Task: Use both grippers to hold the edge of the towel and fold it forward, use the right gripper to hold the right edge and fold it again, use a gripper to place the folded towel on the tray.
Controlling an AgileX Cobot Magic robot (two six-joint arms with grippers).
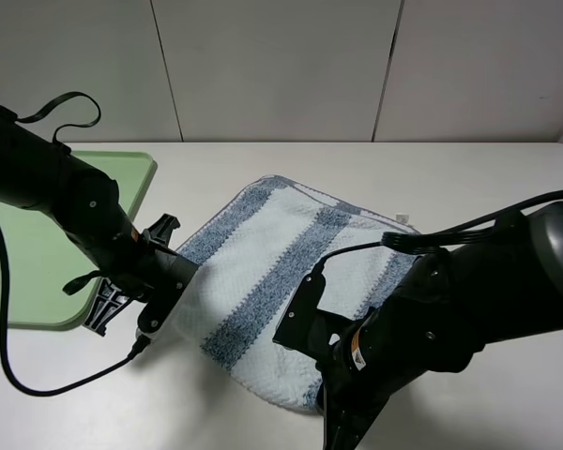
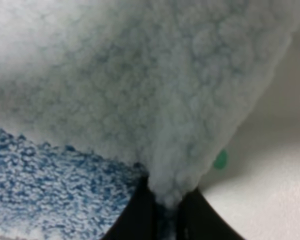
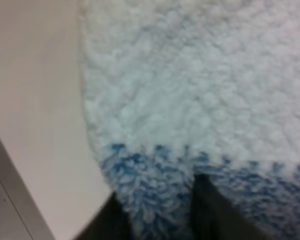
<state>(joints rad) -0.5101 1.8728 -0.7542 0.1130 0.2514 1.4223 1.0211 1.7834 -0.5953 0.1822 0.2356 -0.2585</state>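
I am working with two tools, and both are down at the towel (image 1: pixel 291 253). The towel is lying flat near the middle of the white surface (image 1: pixel 357 169), turned at an angle so that one corner is pointing toward the near edge and another toward the far edge. Its blue and white stripes are running across it from the near left to the far right. The small white tag (image 1: pixel 403 218) is sticking out at the corner that is facing the right edge of the surface.

My left tool (image 2: pixel 164 202) is pinching the cloth at the corner facing the left edge. In the left wrist view the two black fingers (image 2: pixel 135 220) are pressing together on a thin ridge of white pile. The cloth is rising from between them in a small peak, so this tool is closed and gripping the towel. A patch of blue stripe is showing beside the pinch.

My right tool (image 3: pixel 157 210) is sitting at the corner nearest the near edge, hidden under my own arm in the exterior high view. In the right wrist view a wad of blue pile is filling the gap between the two dark fingers (image 3: pixel 205 210) and touching both, so I am reading this as a grip on the towel too, on a thicker bunch of cloth than the left one.

The light-green tray (image 1: pixel 38 272) is lying by the left edge of the surface, apart from the towel, with my left arm reaching over its near right corner.
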